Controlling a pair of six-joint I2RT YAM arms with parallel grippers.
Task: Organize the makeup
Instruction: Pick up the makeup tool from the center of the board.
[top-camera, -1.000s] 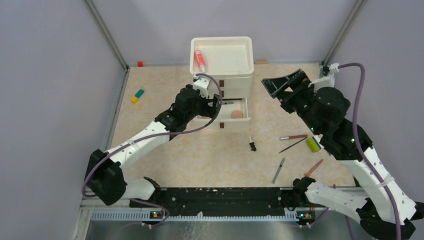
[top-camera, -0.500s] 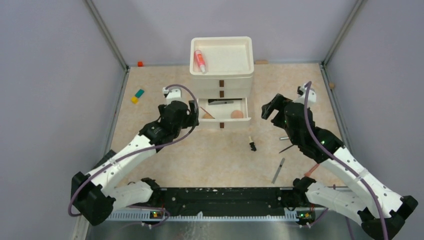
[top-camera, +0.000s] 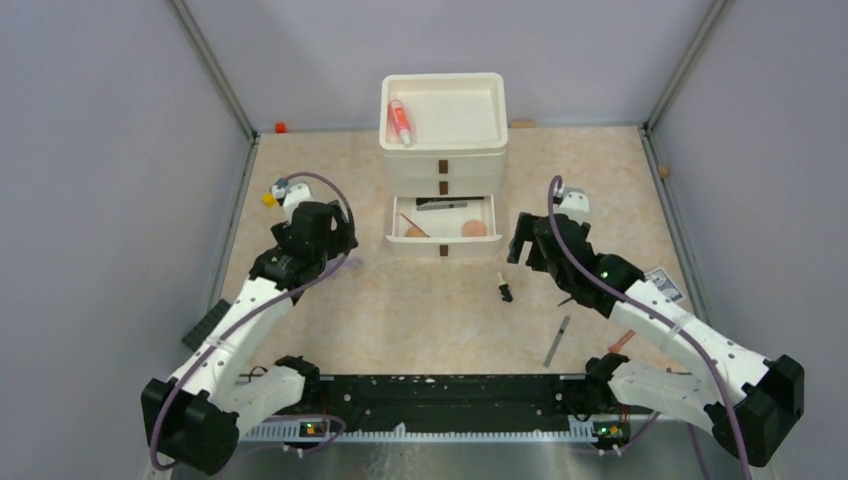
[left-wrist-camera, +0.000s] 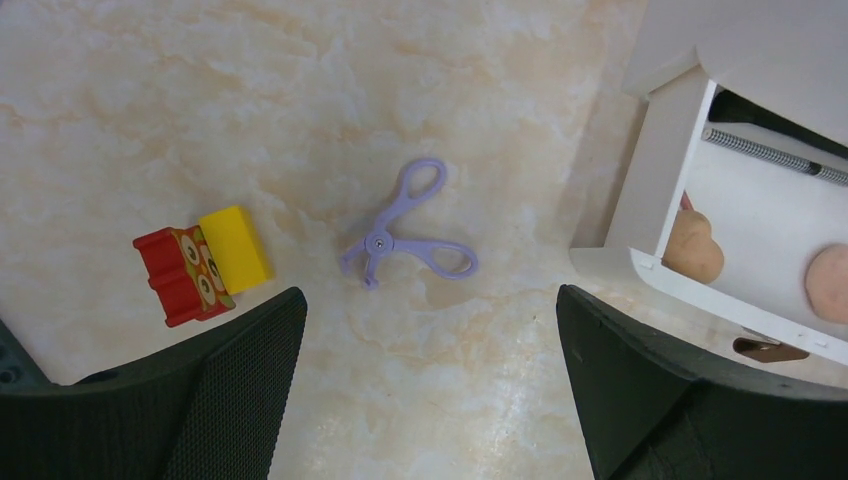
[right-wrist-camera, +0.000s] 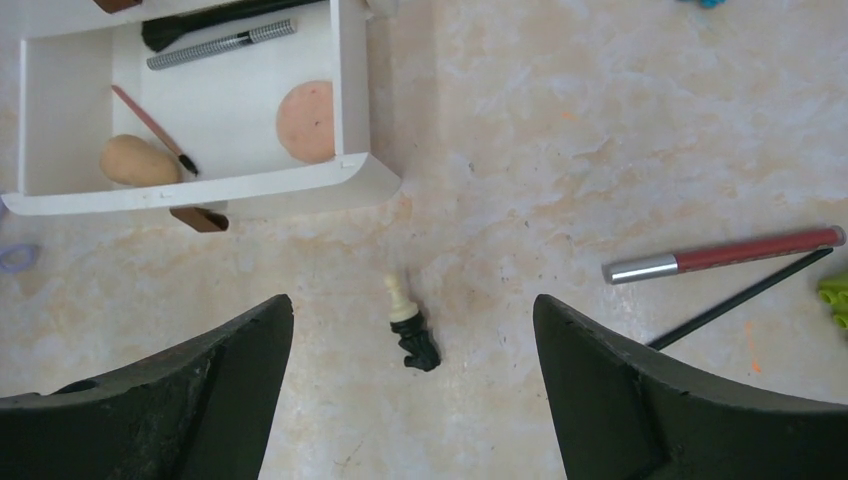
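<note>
A white drawer organizer (top-camera: 443, 150) stands at the back, and a pink white-capped spray bottle (top-camera: 399, 121) lies in its top tray. Its bottom drawer (right-wrist-camera: 352, 100) is pulled out and holds two peach sponges (right-wrist-camera: 305, 120), a thin brush (right-wrist-camera: 152, 127) and a silver pencil (right-wrist-camera: 220, 45). My right gripper (right-wrist-camera: 412, 302) hangs open over a small black brush with a cream tip (right-wrist-camera: 417, 347). A red and silver pencil (right-wrist-camera: 725, 253) and a thin black stick (right-wrist-camera: 740, 297) lie to its right. My left gripper (left-wrist-camera: 430, 320) is open and empty above the table, near a lilac scissor-shaped tool (left-wrist-camera: 405, 225).
A red and yellow toy block (left-wrist-camera: 200, 265) lies left of the lilac tool. A silver stick (top-camera: 557, 341), a reddish pencil (top-camera: 620, 342) and a white card (top-camera: 663, 283) lie on the right side. An orange block (top-camera: 281, 127) sits at the back left corner.
The left arm has drawn back from the organizer. The left swung left and nearer; the right came down low over the small black brush. The right jaws spread slightly.
</note>
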